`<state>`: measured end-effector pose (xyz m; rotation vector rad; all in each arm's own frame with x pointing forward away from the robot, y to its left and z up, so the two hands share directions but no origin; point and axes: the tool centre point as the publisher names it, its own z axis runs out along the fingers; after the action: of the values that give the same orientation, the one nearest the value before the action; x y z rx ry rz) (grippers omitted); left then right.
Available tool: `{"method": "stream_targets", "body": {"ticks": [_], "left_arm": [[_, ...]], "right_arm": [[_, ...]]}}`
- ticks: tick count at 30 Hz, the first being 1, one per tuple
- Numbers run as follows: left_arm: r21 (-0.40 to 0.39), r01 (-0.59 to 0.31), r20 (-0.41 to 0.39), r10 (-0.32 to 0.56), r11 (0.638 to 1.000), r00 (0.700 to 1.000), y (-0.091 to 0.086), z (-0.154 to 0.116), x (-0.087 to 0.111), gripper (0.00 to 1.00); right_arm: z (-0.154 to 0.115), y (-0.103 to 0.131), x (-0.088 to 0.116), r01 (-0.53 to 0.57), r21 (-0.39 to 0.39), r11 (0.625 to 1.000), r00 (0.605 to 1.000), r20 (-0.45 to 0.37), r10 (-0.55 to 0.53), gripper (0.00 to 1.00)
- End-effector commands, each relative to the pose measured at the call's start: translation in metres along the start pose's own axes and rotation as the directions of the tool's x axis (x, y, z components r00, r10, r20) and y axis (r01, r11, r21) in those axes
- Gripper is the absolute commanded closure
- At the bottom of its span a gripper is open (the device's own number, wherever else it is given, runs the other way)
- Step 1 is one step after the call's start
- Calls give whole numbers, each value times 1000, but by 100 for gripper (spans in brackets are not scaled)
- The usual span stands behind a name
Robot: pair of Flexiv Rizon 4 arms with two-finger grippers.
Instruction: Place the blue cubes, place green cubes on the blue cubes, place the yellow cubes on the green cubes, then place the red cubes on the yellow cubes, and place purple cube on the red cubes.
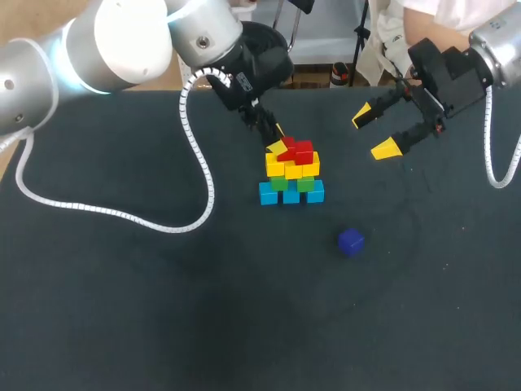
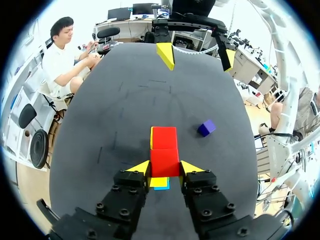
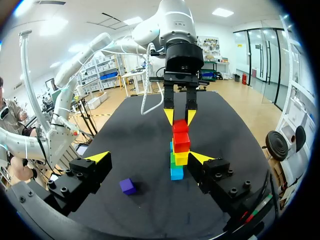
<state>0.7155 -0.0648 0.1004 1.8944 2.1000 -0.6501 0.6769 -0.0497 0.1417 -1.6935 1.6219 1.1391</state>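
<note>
Red cubes (image 1: 296,151), two, top the stack at mid-table. One sits between the left gripper's (image 2: 165,168) fingers, pinched from both sides. Under them lie the yellow cubes (image 1: 293,171), whose count I cannot tell, then two green cubes (image 1: 279,184) and three blue cubes (image 1: 291,195). One purple cube (image 1: 351,242) lies apart on the table (image 1: 122,309). The right gripper (image 1: 373,133) hangs wide open.

The tabletop (image 1: 122,309) wore a dark, matt, cloth-like cover. The stacked cubes (image 1: 291,175) and the purple cube (image 1: 351,242) at their four o'clock looked smooth, as did the red cube (image 2: 164,159) pinched in the left pincer (image 2: 165,169). That pincer and the right pincer (image 1: 373,133) had matt black bodies and smooth yellow tips. The left arm (image 1: 122,41) was glossy white and silver.
</note>
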Motion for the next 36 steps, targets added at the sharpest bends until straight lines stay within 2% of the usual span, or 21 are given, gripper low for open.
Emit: {"method": "stream_targets", "body": {"ticks": [1, 22, 36], "left_arm": [[5, -1, -5, 1, 1000, 1000, 3, 0, -2, 100], [8, 4, -8, -4, 1000, 1000, 2, 2, 0, 100], [8, 13, -11, -13, 1000, 1000, -4, 2, 4, 100]], "right_arm": [[0, 1, 0, 0, 3, 1000, 1000, -1, 0, 0], [0, 1, 0, 0, 3, 1000, 1000, -1, 0, 0], [0, 1, 0, 0, 3, 1000, 1000, -1, 0, 0]]}}
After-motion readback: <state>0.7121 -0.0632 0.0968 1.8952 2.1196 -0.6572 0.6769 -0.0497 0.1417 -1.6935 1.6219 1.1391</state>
